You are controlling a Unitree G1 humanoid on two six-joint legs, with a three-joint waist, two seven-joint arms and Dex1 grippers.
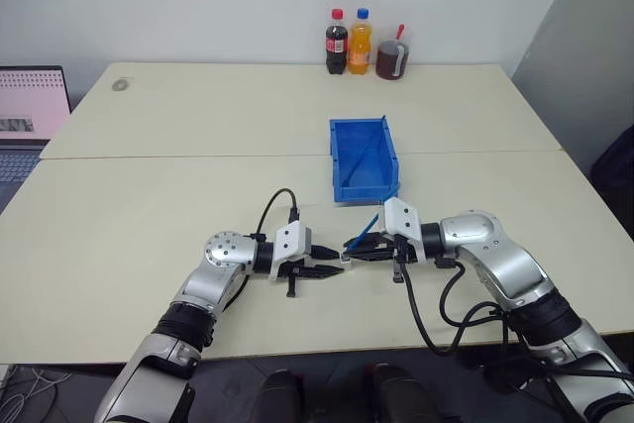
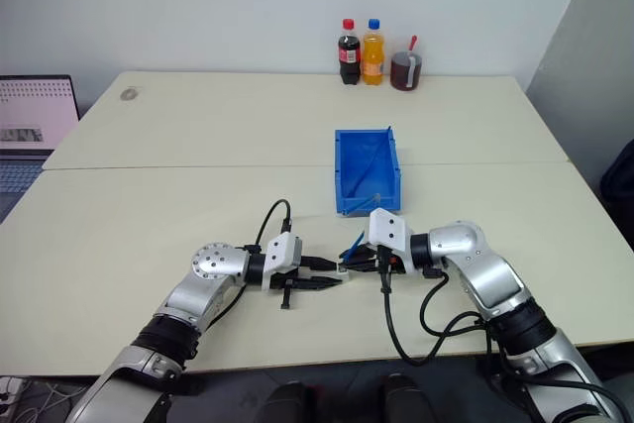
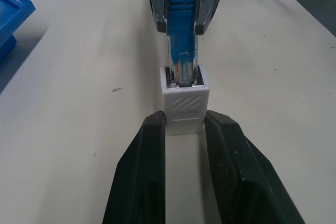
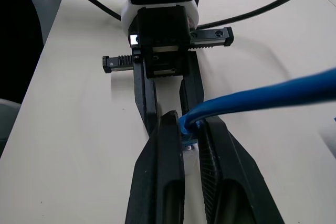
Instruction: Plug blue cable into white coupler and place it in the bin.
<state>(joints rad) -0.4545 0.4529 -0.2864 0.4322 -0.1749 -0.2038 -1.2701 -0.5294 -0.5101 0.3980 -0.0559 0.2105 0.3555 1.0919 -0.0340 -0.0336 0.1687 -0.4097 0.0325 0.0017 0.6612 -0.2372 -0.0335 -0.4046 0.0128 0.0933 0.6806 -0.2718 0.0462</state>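
Beige table (image 1: 149, 235): left gripper (image 3: 185, 124) clamps white coupler (image 3: 184, 100); right gripper (image 4: 190, 129) pinches blue cable (image 4: 262, 98) plug at its mouth; bin (image 1: 363, 158) at 12 o'clock.

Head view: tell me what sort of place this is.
Probably an office or lab workroom: two plain tables pushed together against a bare wall, an open laptop to the left, soft-drink bottles and a cup at the far edge, and a small bin set out.

Noted: bright-blue cable (image 3: 182, 3) with clear plug, white coupler (image 3: 184, 104) bearing embossed diagonal hatching, bright-blue bin (image 1: 363, 158). Black fingers (image 3: 142, 177) on both grippers; table (image 1: 178, 146) pale cream.
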